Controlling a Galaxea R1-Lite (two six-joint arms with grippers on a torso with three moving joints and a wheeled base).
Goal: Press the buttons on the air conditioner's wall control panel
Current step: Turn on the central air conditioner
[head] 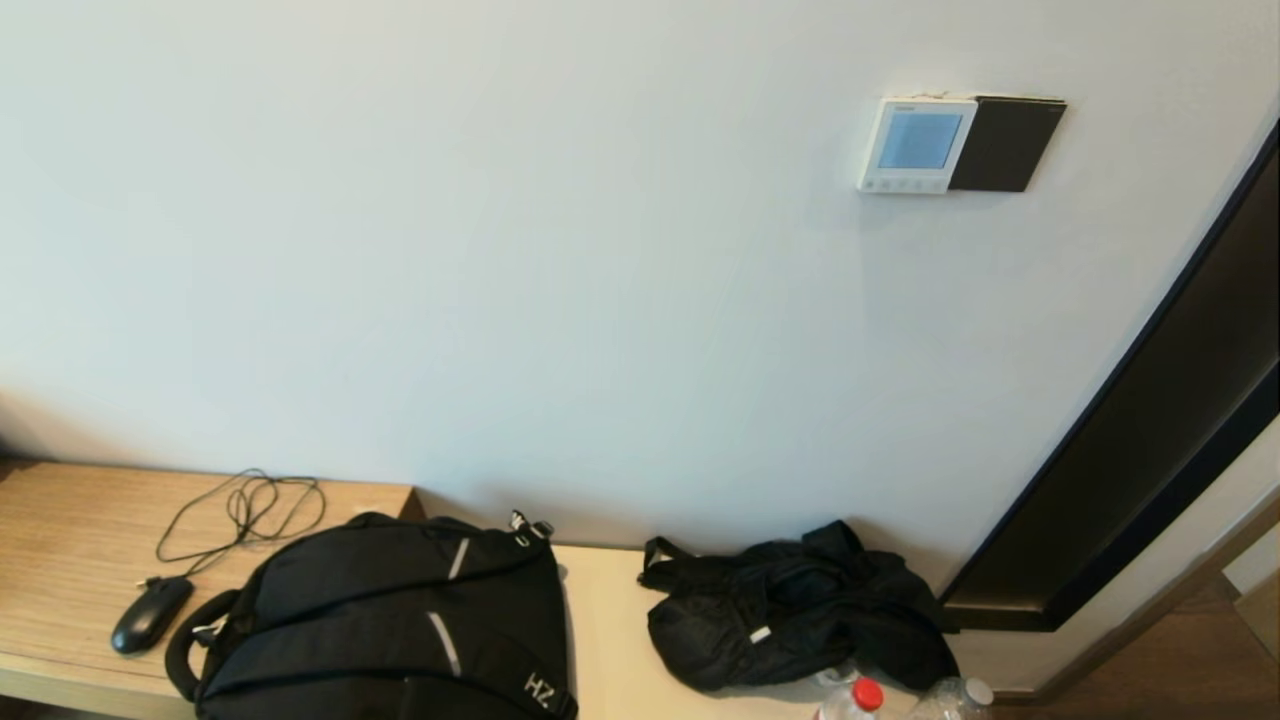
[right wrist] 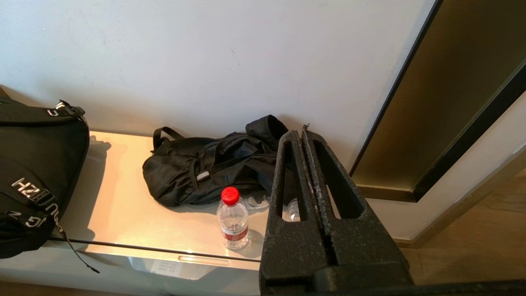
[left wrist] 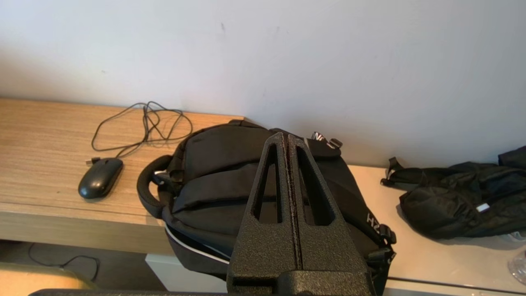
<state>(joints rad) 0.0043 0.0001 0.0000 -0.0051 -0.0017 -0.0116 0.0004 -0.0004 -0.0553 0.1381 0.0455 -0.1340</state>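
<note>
A: Biggest first: what lies on the counter (head: 60,520)?

B: A black backpack (head: 400,620) sits at the front edge, about mid-length. A crumpled black bag (head: 790,605) lies toward the right end, against the wall. A black mouse (head: 150,612) rests near the front-left corner, its cable (head: 245,510) looped behind it toward the back edge. Two bottles stand at the front-right corner, a red-capped bottle (right wrist: 232,218) and a clear-capped one (head: 950,698) just beside it.

A: And the control panel?

B: The control panel (head: 918,144) is on the wall, high above the counter's right end, touching a dark plate (head: 1008,143) on its right. Its buttons (head: 905,184) form a small row under the blue screen.

A: Where are the claws?

B: Both are low, out of the head view. The left claw (left wrist: 286,137) hovers over the backpack with its fingers pressed together, holding nothing. The right claw (right wrist: 302,133) hangs above the right end by the bottles, likewise pinched closed and empty.

A: How will the panel handle?

B: It's rigid plastic fixed to the wall, so I judge there is nothing to grip. The buttons look small and close-set, probably light to push. A closed fingertip should meet one squarely and gently, since a hard shove could strain the housing. The right arm seems nearer
</note>
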